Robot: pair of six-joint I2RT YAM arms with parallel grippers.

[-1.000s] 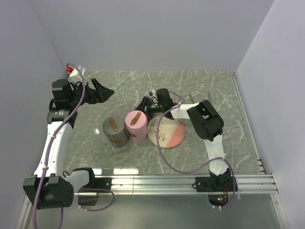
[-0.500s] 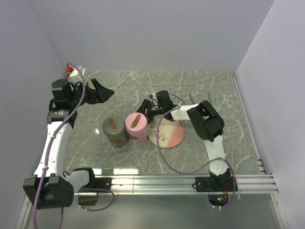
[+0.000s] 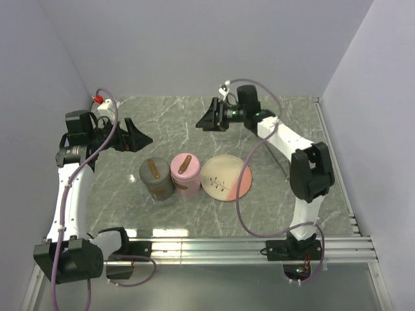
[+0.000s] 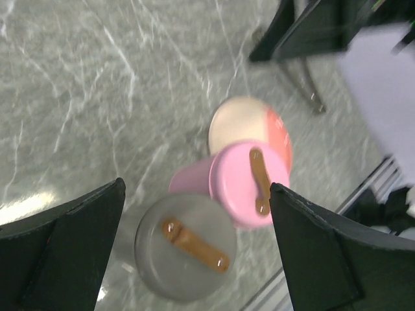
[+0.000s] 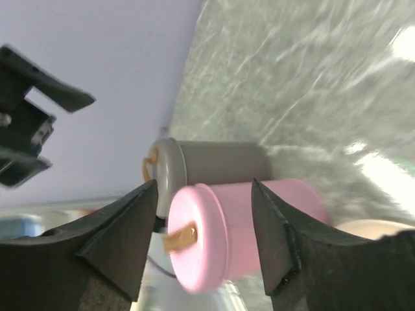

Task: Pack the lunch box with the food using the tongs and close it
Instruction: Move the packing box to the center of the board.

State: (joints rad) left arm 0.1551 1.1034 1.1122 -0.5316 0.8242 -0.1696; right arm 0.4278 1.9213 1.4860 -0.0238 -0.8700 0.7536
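1. From above, the grey container (image 3: 157,178) and the pink container (image 3: 185,172) stood touching, side by side on the bench (image 3: 175,113). Each was shut under a lid with a brown handle, so you could not tell what they held. The plate (image 3: 225,178) lay just right of the pink one, with a thin dark mark on it too small to make out. Your left tool (image 3: 139,133) hung left of and beyond the grey container, well apart from it, jaws wide and empty. Your right tool (image 3: 206,116) hung over the far part of the bench, well apart from both containers, jaws spread, gripping nothing.

2. In the blurred left wrist view, the left tool (image 4: 196,188) stood wide open with nothing between its fingers (image 4: 78,240). Well below it sat the lidded grey container (image 4: 185,246), the pink container (image 4: 246,184) and, beyond them, the plate (image 4: 240,123).

3. In the right wrist view, the right tool (image 5: 204,184) was parted and empty. The pink container (image 5: 259,220) and grey container (image 5: 214,162) showed in the gap, well apart from the fingers (image 5: 117,240).
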